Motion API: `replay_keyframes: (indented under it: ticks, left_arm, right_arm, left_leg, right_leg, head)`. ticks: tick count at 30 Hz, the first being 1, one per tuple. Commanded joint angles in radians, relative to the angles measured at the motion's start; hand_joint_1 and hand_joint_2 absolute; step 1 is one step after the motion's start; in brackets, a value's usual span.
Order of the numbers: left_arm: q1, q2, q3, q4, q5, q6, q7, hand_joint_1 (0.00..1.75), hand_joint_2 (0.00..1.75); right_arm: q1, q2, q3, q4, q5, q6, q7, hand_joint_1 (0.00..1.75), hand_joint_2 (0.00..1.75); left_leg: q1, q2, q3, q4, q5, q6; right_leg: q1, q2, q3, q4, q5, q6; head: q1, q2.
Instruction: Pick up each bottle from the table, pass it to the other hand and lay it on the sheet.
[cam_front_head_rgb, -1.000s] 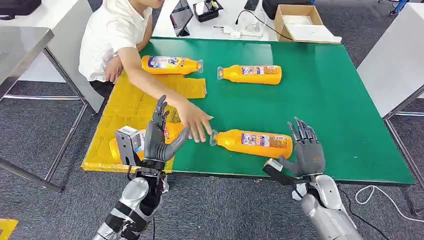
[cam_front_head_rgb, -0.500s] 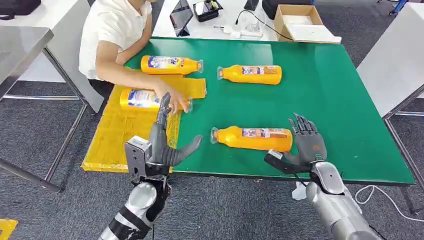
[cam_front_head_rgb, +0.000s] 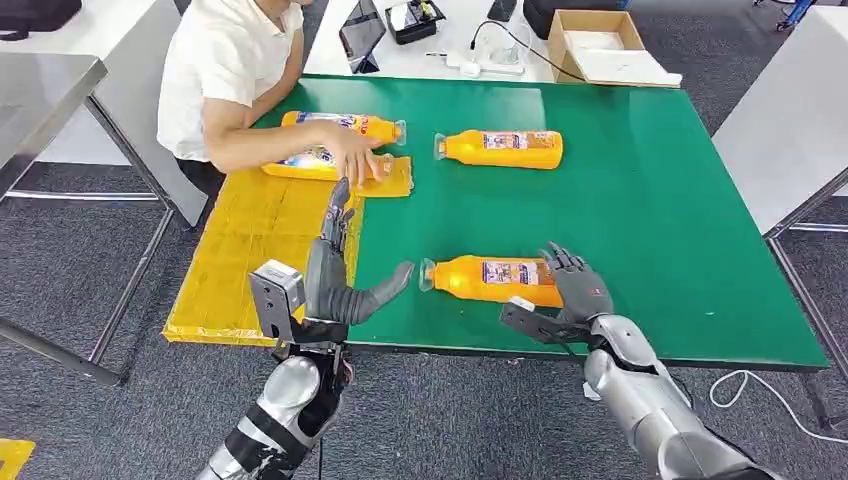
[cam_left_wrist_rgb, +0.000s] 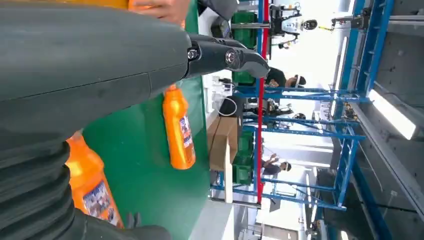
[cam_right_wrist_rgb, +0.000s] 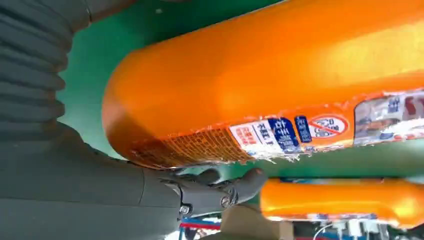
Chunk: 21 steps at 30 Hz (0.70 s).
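You have the near bottle (cam_front_head_rgb: 495, 279) lying on its side on the green table (cam_front_head_rgb: 650, 200), right of the yellow sheet (cam_front_head_rgb: 250, 250). Your right hand (cam_front_head_rgb: 572, 290) sits at its base end; its fingers have not closed. Your left hand (cam_front_head_rgb: 335, 275) hovers open, fingers spread, at the sheet's edge. A person's hand (cam_front_head_rgb: 355, 160) holds a bottle on the sheet's far end.

2 silver arms; dark grey left hand (cam_front_head_rgb: 335, 285), right hand (cam_front_head_rgb: 577, 290).
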Motion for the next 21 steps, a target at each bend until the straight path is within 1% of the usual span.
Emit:
replay_keyframes:
  ticks: [1,3,4,5,6,7,8,9,11,12,14,15,17,21]
  left_arm:
    - [-0.046,0.035,-0.034,0.057,0.007,-0.012,0.006,0.0,1.75]
    - [-0.048,0.034,-0.035,0.059,0.007,-0.013,0.006,0.0,1.75]
    - [-0.048,0.033,-0.035,0.06,0.008,-0.013,0.006,0.0,1.75]
    - [-0.048,0.033,-0.035,0.06,0.008,-0.013,0.006,0.0,1.75]
    - [-0.049,0.033,-0.036,0.061,0.008,-0.014,0.006,0.0,1.75]
    - [-0.051,0.033,-0.037,0.063,0.008,-0.015,0.006,0.0,1.75]
    - [-0.053,0.033,-0.038,0.062,0.008,-0.017,0.006,0.0,1.75]
    - [-0.054,0.033,-0.037,0.063,0.012,-0.02,0.005,0.0,1.75]
    - [-0.056,0.034,-0.035,0.066,0.014,-0.022,0.005,0.0,1.75]
    - [-0.056,0.034,-0.034,0.067,0.016,-0.024,0.004,0.0,1.75]
    - [-0.057,0.036,-0.029,0.065,0.02,-0.03,0.004,0.0,1.75]
    - [-0.058,0.038,-0.026,0.061,0.024,-0.032,0.005,0.0,1.75]
    - [-0.055,0.038,-0.014,0.055,0.04,-0.037,0.007,0.0,1.75]
    - [-0.055,0.039,-0.012,0.053,0.041,-0.037,0.007,0.0,1.75]
  right_arm:
    - [-0.038,0.03,0.056,0.119,-0.036,0.047,-0.031,0.0,1.75]
    - [-0.035,0.036,0.054,0.12,-0.044,0.053,-0.041,0.0,1.75]
    - [-0.033,0.038,0.054,0.12,-0.044,0.052,-0.04,0.0,1.75]
    - [-0.033,0.038,0.054,0.12,-0.044,0.052,-0.04,0.0,1.75]
    - [-0.034,0.04,0.056,0.121,-0.047,0.056,-0.047,0.19,1.75]
    - [-0.033,0.043,0.053,0.123,-0.058,0.066,-0.058,1.34,1.75]
    - [-0.031,0.049,0.051,0.123,-0.067,0.07,-0.061,1.45,1.75]
    - [-0.031,0.051,0.053,0.125,-0.069,0.07,-0.057,1.57,1.75]
    - [-0.035,0.053,0.061,0.13,-0.067,0.072,-0.038,1.55,1.75]
    - [-0.037,0.052,0.071,0.133,-0.061,0.066,-0.025,1.5,1.75]
    - [-0.056,0.046,0.1,0.15,-0.04,0.104,0.017,1.48,1.75]
    - [-0.063,0.041,0.115,0.153,-0.031,0.122,0.03,1.55,1.75]
    - [-0.064,0.037,0.113,0.149,-0.043,0.133,0.022,1.75,1.75]
    - [-0.062,0.037,0.113,0.149,-0.044,0.132,0.021,1.75,1.75]
  left_leg:
    - [0.001,0.0,0.005,-0.001,-0.002,-0.002]
    - [0.001,0.0,0.003,-0.001,0.0,-0.001]
    - [0.001,0.0,0.005,-0.001,-0.002,-0.002]
    - [0.001,0.0,0.005,-0.001,-0.001,-0.001]
    - [0.0,0.0,0.003,-0.001,-0.001,-0.001]
    - [0.002,0.001,0.009,-0.001,-0.003,-0.003]
    - [0.001,0.0,0.005,-0.001,-0.001,-0.002]
    - [0.001,0.0,0.006,-0.001,-0.002,-0.002]
    - [0.001,0.0,0.004,-0.001,-0.001,-0.001]
    - [0.001,0.001,0.003,-0.001,-0.001,-0.001]
    - [0.002,0.003,0.009,-0.001,-0.002,-0.003]
    - [0.001,0.002,0.004,-0.001,-0.001,-0.001]
    - [0.001,0.002,0.006,-0.001,-0.001,-0.001]
    - [0.001,0.002,0.007,-0.001,0.0,-0.001]
  right_leg:
    - [0.001,-0.001,0.005,-0.001,-0.002,-0.003]
    - [0.001,0.0,0.003,-0.001,-0.001,-0.002]
    - [0.001,0.0,0.005,-0.001,-0.002,-0.003]
    - [0.001,0.0,0.005,-0.001,-0.001,-0.002]
    - [0.001,0.0,0.003,-0.001,-0.001,-0.002]
    - [0.002,0.001,0.009,-0.001,-0.003,-0.004]
    - [0.001,0.0,0.005,-0.001,-0.002,-0.003]
    - [0.002,0.0,0.007,-0.001,-0.002,-0.003]
    - [0.001,0.0,0.004,-0.001,-0.001,-0.002]
    - [0.001,0.0,0.003,-0.001,0.0,-0.002]
    - [0.002,0.001,0.008,-0.001,-0.002,-0.004]
    - [0.001,0.0,0.003,-0.001,0.0,-0.002]
    - [0.001,0.0,0.005,-0.001,-0.001,-0.002]
    - [0.001,0.0,0.006,-0.001,-0.001,-0.002]
  head:
    - [0.0,0.0]
    - [0.0,0.0]
    - [0.0,0.0]
    - [0.0,0.0]
    - [0.0,0.0]
    - [0.0,0.0]
    - [0.0,0.0]
    - [0.0,0.0]
    - [0.0,0.0]
    - [0.0,0.0]
    - [0.0,0.0]
    - [0.0,0.0]
    - [0.0,0.0]
    - [0.0,0.0]
